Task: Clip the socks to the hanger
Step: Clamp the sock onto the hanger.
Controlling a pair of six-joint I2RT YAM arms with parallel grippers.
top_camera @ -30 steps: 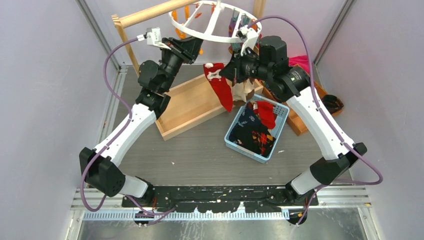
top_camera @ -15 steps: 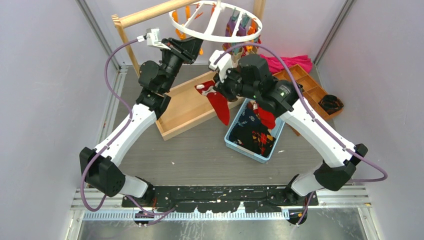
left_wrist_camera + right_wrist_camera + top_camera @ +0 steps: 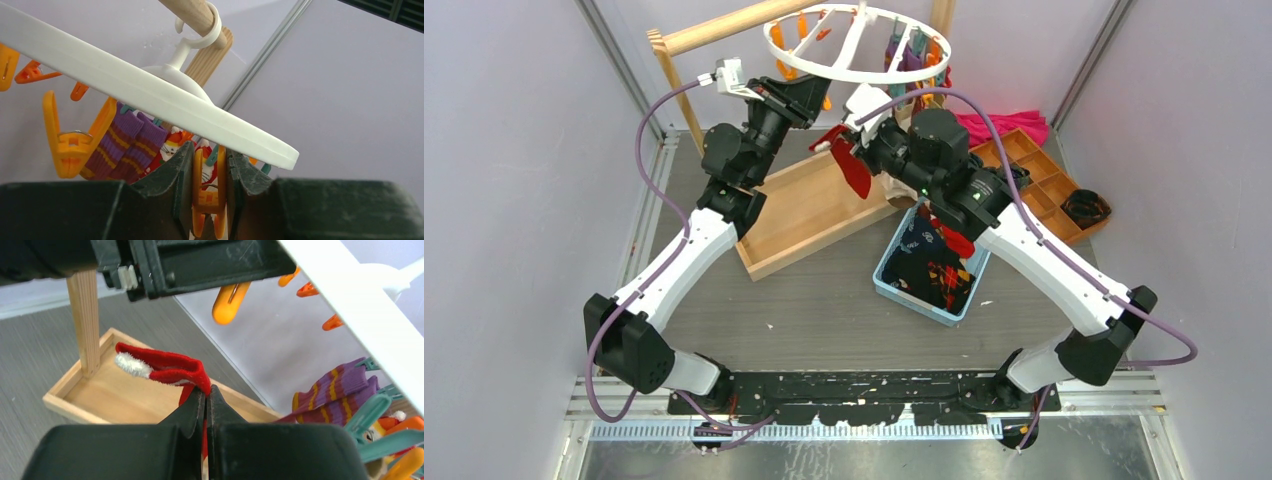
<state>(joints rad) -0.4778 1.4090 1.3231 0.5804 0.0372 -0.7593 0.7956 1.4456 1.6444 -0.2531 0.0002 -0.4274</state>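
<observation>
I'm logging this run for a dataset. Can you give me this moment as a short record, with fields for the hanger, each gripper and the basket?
hanger: white ring hooked on wooden rod; purple striped socks already clipped
left gripper: shut on orange clip under the ring
right gripper: shut on red sock, held up near the ring
basket: blue, more socks inside

The white ring hanger (image 3: 150, 96) hangs tilted by its hook; purple striped socks (image 3: 125, 145) hang clipped beneath it; a red sock (image 3: 170, 371) with white fluffy trim dangles nearby, pinched in the right gripper (image 3: 206, 392).
</observation>
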